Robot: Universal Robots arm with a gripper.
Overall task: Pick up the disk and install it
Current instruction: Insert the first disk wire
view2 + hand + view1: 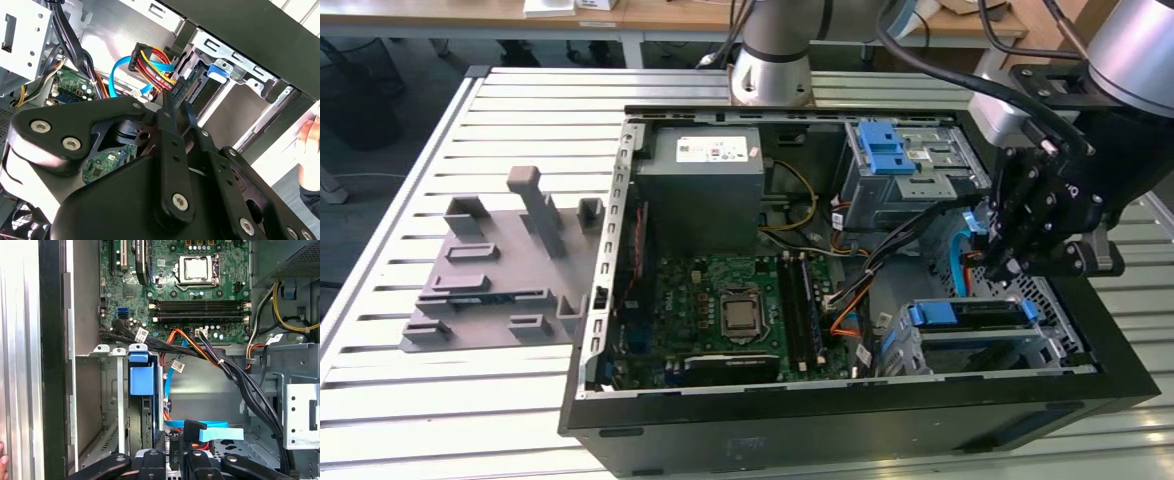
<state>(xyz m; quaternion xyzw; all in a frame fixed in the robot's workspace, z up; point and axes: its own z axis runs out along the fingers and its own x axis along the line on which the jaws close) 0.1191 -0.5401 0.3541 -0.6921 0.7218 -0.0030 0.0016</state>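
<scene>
The disk sits in the lower drive cage at the front corner of the open computer case, its blue bracket rail facing up. In the first wrist view the disk stands on edge in the cage under its blue bracket. My gripper hangs just above that cage on the exterior view's right. The second wrist view has the fingertips close together, at the connector edge of the disk, with nothing held between them. My gripper is slightly open.
Coloured power wires and a blue flat cable run beside the cage. The grey power-supply box, upper bay with blue latch and motherboard fill the case. A grey fixture lies on the slatted table. A person's hand is nearby.
</scene>
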